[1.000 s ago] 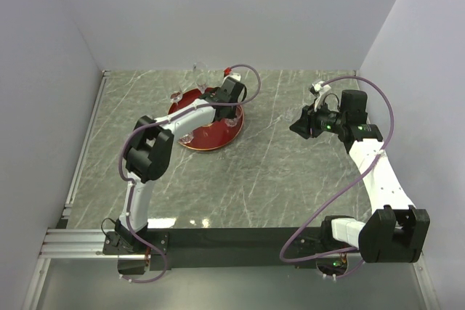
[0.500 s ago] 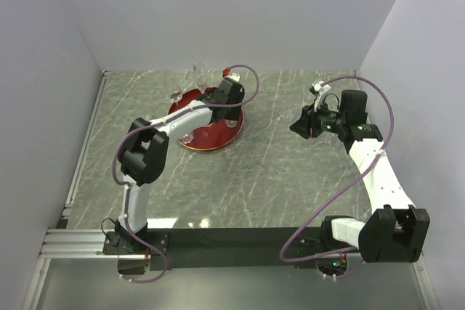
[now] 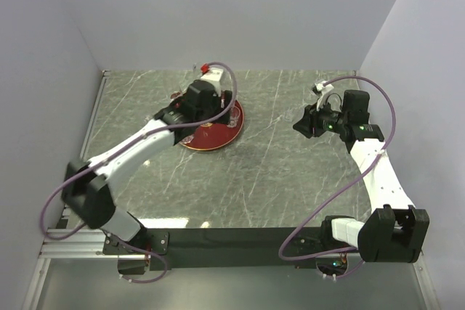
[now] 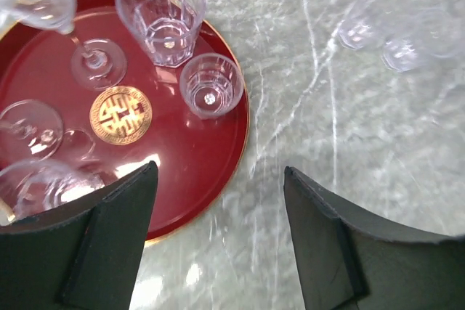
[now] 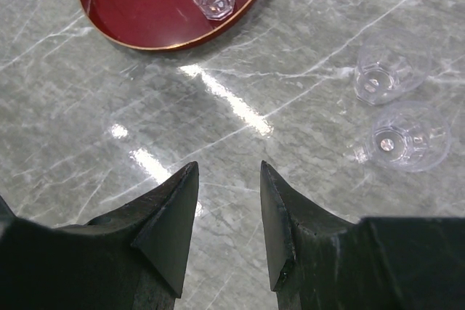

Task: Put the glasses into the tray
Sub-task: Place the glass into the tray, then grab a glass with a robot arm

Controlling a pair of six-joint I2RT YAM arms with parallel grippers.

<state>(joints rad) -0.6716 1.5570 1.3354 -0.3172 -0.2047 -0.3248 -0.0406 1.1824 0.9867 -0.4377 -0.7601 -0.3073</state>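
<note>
Left jaws (image 4: 218,179) just went from nearly closed to wide apart, nothing between them. They now hang over the near rim of the tray (image 4: 196,157), tilted well off straight down. Over the same second the left wrist pulled back and left off the tray's right side, and the elbow swung low toward the worktop's (image 3: 290,172) left edge. Reads to me as a release plus retreat: one more glass dropped off. Can't tell which. The short tumbler (image 4: 211,85) and the tall tumbler (image 4: 166,16) both stand upright by the right rim, which is where the jaws were. A stemmed glass (image 4: 98,63) stands near the gold emblem (image 4: 120,114), and at least two more glasses sit at the left side, partly cut off. Nothing tipped as far as I can see. The right jaws (image 5: 227,172) haven't budged: partly apart, empty, parked above bare worktop well right of the tray. Not done yet: two glasses (image 5: 381,74) are still on the worktop beyond the tray, close together and off the rim. They look upright. Next pick is likely one of those. Right arm looks closer.
</note>
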